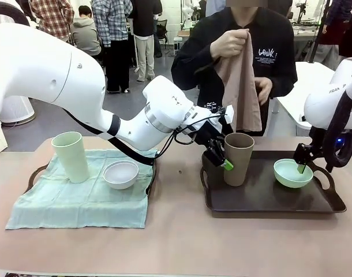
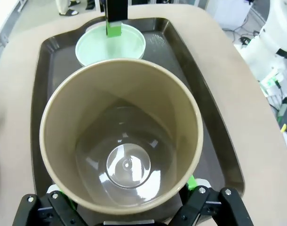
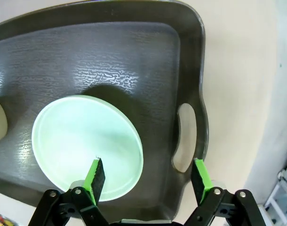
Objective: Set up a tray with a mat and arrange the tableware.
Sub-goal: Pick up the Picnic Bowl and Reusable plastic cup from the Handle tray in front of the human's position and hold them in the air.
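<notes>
Left gripper: the left gripper [image 1: 224,161] has its jaws spread wide, one on each side of the tan-brown cup [image 1: 239,158], around the middle of its wall. I cannot tell if the pads really press on it.
Tan-brown cup: it stands upright at the left end of the dark tray [image 1: 262,199], and its open mouth faces the left wrist camera.
Right gripper: the right gripper [image 1: 302,164] is spread apart and holds nothing. One finger hangs inside the mint green bowl [image 1: 292,174], the other outside it, above the tray's handle hole [image 3: 183,136].
Mint green bowl: it sits flat at the right end of the same tray, well apart from the cup.
Key relation: the cup's long axis is vertical and lies between the left jaws, so I judge that a straight closing and a lift upward is enough. The bowl's rim lies between the right jaws in the same way.
Nearer arm: the left arm for the cup, the right arm for the bowl.
Mat: a person's hand [image 1: 231,43] holds a tan cloth [image 1: 240,92] up behind the dark tray, which has no mat on it.
Finished side: the pale green cup [image 1: 70,156] and the white bowl [image 1: 120,174] stand on a green mat [image 1: 78,199].
</notes>
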Robot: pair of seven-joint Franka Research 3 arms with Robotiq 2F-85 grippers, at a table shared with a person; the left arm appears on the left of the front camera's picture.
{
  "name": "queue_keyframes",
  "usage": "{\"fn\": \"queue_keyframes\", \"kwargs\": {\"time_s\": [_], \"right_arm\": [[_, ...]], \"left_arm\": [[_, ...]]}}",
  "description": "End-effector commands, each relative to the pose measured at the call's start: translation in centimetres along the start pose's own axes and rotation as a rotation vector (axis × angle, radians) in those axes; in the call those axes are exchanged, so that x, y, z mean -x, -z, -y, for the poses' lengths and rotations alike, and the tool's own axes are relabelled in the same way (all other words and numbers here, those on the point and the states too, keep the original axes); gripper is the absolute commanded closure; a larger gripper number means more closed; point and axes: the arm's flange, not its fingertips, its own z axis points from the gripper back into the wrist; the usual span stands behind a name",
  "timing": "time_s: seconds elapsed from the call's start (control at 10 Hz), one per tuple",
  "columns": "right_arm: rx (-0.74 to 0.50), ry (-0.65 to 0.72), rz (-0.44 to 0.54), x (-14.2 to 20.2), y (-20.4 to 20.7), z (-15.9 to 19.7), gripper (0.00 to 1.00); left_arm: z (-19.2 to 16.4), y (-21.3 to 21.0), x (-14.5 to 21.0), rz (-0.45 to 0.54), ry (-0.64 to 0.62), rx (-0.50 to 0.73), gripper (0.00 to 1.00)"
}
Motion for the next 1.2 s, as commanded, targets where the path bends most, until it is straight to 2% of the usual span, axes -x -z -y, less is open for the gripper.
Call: {"fn": "queue_keyframes", "kwargs": {"time_s": [0.0, 0.4, 0.5, 0.6, 0.7, 0.8, 0.9, 1.0, 1.1], "right_arm": [[-0.062, -0.024, 0.03, -1.3, 0.8, -0.3, 0.05], [-0.131, -0.047, 0.038, -1.5, 1.6, -1.8, 0.05], [-0.134, -0.053, 0.033, -1.5, 1.8, -1.8, 0.54], [-0.139, -0.057, 0.039, -1.5, 1.7, -1.9, 0.59], [-0.14, -0.062, 0.038, -1.5, 1.7, -2.1, 1.0], [-0.139, -0.067, 0.033, -1.5, 1.8, -2.2, 1.0], [-0.138, -0.069, 0.025, -1.5, 1.8, -2.3, 1.0], [-0.14, -0.069, 0.025, -1.5, 1.8, -2.3, 0.93], [-0.147, -0.062, 0.029, -1.5, 1.8, -2.2, 1.0]], "left_arm": [[-0.2, 0.1, 0.1, 0.018, 0.043, -0.007, 0.0], [-0.3, 0.2, -0.2, 0.034, 0.056, -0.006, 0.0], [-0.5, 0.3, 0.0, 0.04, 0.051, -0.014, 0.1], [-0.7, 0.6, 0.3, 0.039, 0.046, -0.017, 0.11], [-1.1, 0.8, 0.5, 0.04, 0.036, -0.016, 0.2], [-1.4, 1.2, 0.6, 0.047, 0.023, -0.004, 0.2], [-1.6, 1.4, 0.6, 0.043, 0.021, -0.001, 0.69], [-1.5, 1.4, 0.6, 0.041, 0.022, 0.006, 0.63], [-1.5, 1.2, 0.6, 0.043, 0.018, 0.008, 1.0]]}}
